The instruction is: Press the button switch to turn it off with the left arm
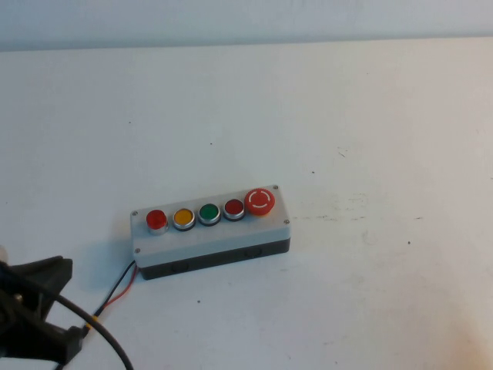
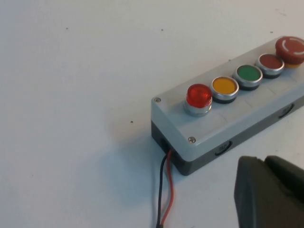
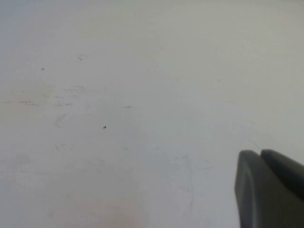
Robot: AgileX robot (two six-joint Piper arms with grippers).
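Left gripper (image 1: 35,312) above table's (image 1: 370,116) near-left corner, well short of grey box (image 1: 212,231), fingers closed, empty. Right gripper (image 3: 270,190) over bare table, fingers together. Bright-red button (image 1: 156,220) at box's left end, beside yellow button (image 1: 183,217), untouched

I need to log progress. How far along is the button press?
Nothing is pressed yet. The red button looks raised at the box's end. The left gripper sits at the table's near-left, clear of the box. Left: reach and press. The right gripper is over bare table.
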